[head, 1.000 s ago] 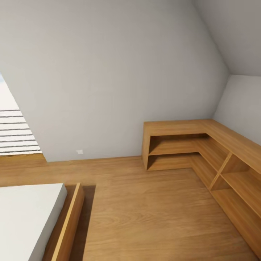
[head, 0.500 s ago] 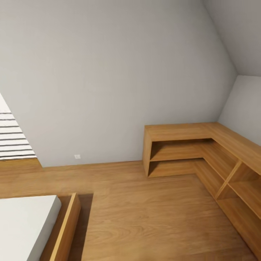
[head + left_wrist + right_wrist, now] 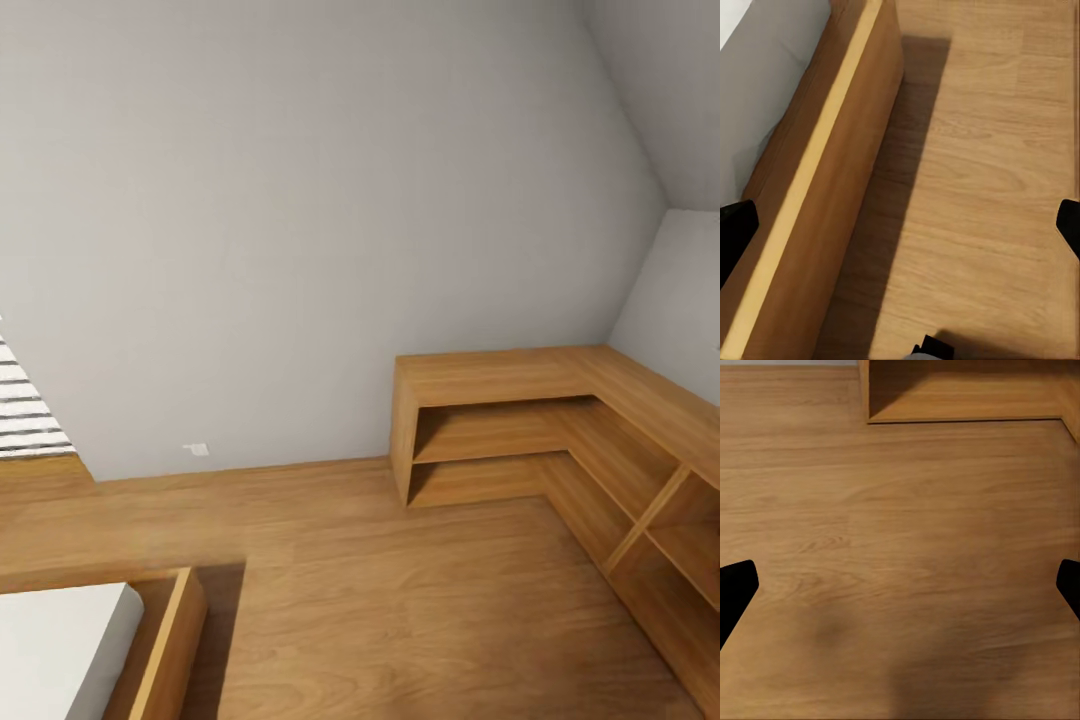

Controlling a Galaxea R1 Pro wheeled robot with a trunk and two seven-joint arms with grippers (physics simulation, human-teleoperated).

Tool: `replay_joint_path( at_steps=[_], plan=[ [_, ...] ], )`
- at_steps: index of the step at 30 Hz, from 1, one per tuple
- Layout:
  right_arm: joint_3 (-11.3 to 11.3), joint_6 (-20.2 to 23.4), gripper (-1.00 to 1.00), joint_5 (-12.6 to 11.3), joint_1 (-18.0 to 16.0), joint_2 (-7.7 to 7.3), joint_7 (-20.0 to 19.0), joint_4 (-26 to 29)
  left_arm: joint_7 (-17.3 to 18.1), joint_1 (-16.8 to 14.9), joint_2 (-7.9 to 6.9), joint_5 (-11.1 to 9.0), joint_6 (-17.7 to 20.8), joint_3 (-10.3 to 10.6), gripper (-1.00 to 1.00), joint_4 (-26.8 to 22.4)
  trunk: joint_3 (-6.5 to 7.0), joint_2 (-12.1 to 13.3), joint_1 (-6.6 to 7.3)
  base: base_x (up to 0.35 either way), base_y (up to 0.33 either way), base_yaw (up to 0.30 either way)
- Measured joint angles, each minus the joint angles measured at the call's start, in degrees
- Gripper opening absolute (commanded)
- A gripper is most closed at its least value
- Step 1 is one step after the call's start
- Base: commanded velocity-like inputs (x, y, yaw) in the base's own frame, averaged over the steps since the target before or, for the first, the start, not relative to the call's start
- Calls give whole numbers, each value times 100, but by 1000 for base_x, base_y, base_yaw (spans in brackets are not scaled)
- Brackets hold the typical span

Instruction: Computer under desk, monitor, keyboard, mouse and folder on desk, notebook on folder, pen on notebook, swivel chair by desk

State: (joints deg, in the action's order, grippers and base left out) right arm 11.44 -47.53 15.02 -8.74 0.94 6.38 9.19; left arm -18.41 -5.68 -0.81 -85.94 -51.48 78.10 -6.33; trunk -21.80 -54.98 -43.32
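We hold our left gripper (image 3: 900,225) with its dark fingertips (image 3: 735,229) spread wide apart, nothing between them. Our right gripper (image 3: 900,589) is likewise spread wide, holding nothing.

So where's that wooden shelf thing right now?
In the head view the wooden shelf unit sits on the right, low on the plank floor, wrapping the corner where the grey wall meets the side wall.
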Motion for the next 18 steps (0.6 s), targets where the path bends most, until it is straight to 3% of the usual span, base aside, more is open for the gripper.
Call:
replay_joint_path(
  at_steps=[6,11,18],
  plan=[
    [0,0,100,0,0,0,-6,3,0,0,0,0,0,-1,100,-1,0,0,0,327,15,-217],
    [-1,1,100,2,0,0,-19,-1,0,0,1,1,-1,1,100,1,8,0,-1,267,202,-252],
    [0,0,100,5,2,0,-22,-1,0,0,-1,0,0,-1,100,-2,27,1,-3,105,104,-255]
  ],
)
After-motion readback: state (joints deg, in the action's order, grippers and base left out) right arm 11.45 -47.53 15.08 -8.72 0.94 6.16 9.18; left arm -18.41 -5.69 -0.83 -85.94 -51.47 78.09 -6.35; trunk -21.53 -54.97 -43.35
